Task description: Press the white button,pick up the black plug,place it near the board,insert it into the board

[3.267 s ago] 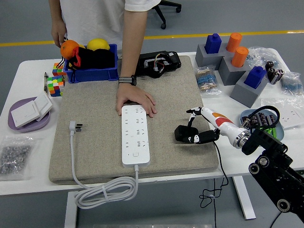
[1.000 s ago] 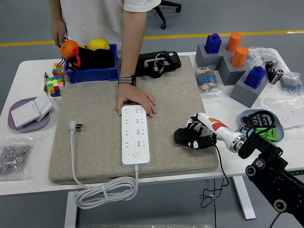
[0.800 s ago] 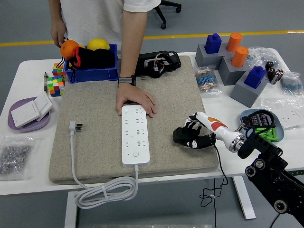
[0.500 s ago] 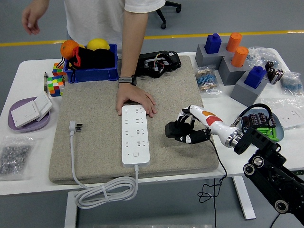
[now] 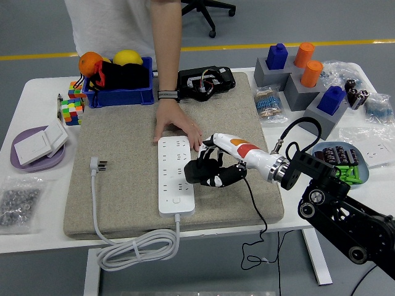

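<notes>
A white power strip (image 5: pixel 175 172) lies on the grey felt mat (image 5: pixel 123 185), its cable looping off the front edge. Its white button (image 5: pixel 176 200) sits near the strip's near end. My right hand (image 5: pixel 213 169) is shut on the black plug (image 5: pixel 199 172) and holds it just above the mat, at the strip's right edge. The plug's black cord (image 5: pixel 252 203) trails down past the table's front edge. A person's hand (image 5: pixel 176 126) presses on the strip's far end. My left arm is out of view.
The strip's own white plug (image 5: pixel 97 164) lies on the mat's left. A blue bin (image 5: pixel 117 95) with fruit, a black device (image 5: pixel 205 81), grey blocks with pegs (image 5: pixel 308 86), a purple plate (image 5: pixel 37 154) and a battery tray (image 5: pixel 338 157) surround the mat.
My right hand has carried the black plug leftward across the mat, from the mat's right side to the power strip's right edge. The person's other arm left the view.
</notes>
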`<move>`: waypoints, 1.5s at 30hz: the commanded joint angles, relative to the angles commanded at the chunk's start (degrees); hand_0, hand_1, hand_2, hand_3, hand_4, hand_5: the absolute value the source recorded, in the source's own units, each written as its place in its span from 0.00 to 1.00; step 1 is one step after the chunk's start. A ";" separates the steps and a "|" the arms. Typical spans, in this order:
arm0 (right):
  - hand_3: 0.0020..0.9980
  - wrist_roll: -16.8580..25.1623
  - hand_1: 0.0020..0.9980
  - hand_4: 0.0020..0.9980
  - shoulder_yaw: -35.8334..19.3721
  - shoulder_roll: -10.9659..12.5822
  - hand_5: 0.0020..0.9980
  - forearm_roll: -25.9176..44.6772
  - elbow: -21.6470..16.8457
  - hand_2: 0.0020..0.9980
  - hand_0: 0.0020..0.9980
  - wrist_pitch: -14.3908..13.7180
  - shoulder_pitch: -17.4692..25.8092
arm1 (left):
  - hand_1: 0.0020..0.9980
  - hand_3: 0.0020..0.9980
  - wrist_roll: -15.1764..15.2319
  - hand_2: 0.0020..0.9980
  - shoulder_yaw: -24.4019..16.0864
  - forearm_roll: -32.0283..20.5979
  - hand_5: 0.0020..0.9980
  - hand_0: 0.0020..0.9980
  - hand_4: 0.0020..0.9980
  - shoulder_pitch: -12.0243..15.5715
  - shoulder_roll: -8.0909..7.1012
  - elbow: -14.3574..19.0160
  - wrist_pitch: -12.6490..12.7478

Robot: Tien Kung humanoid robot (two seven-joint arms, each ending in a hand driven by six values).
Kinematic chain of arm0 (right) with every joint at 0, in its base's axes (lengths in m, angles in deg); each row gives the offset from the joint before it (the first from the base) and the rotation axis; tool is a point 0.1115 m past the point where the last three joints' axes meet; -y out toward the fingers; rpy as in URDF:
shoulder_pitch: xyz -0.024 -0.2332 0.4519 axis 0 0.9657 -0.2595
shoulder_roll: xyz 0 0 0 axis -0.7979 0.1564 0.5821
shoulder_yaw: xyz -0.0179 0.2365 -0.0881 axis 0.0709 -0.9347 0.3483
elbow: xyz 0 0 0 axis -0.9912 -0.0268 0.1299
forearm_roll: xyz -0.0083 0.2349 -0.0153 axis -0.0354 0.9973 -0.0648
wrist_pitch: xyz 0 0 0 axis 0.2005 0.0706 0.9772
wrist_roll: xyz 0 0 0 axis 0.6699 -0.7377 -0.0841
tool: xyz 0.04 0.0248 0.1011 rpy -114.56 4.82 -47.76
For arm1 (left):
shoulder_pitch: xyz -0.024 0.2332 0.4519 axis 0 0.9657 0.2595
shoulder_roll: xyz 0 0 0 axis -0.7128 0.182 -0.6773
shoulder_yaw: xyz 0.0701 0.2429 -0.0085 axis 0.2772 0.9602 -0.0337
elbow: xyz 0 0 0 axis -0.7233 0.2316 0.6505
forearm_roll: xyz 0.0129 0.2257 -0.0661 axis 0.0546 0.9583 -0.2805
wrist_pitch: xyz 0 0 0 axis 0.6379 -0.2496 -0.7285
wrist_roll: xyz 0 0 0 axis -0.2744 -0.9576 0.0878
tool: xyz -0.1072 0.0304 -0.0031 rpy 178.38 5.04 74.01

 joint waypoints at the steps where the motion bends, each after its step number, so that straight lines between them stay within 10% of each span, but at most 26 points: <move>1: 0.44 -0.03 0.41 0.80 0.99 -0.16 0.00 0.16 0.75 0.40 0.29 0.06 -0.78 | 0.74 0.77 0.01 0.71 0.01 -0.04 0.46 0.79 0.55 -0.05 -0.03 0.00 0.01; 16: 0.44 0.51 0.41 0.80 5.03 -3.38 0.00 0.43 8.14 0.40 0.29 -0.06 -5.82 | 0.74 0.77 -0.05 0.71 0.12 -0.08 0.46 0.79 0.55 -0.10 -0.28 0.00 -0.05; 45: 0.44 0.74 0.41 0.80 6.91 -4.17 0.00 -0.01 10.42 0.40 0.29 -0.32 -6.80 | 0.74 0.77 -0.10 0.71 -0.22 0.81 0.47 0.79 0.55 0.13 -0.36 0.00 -0.11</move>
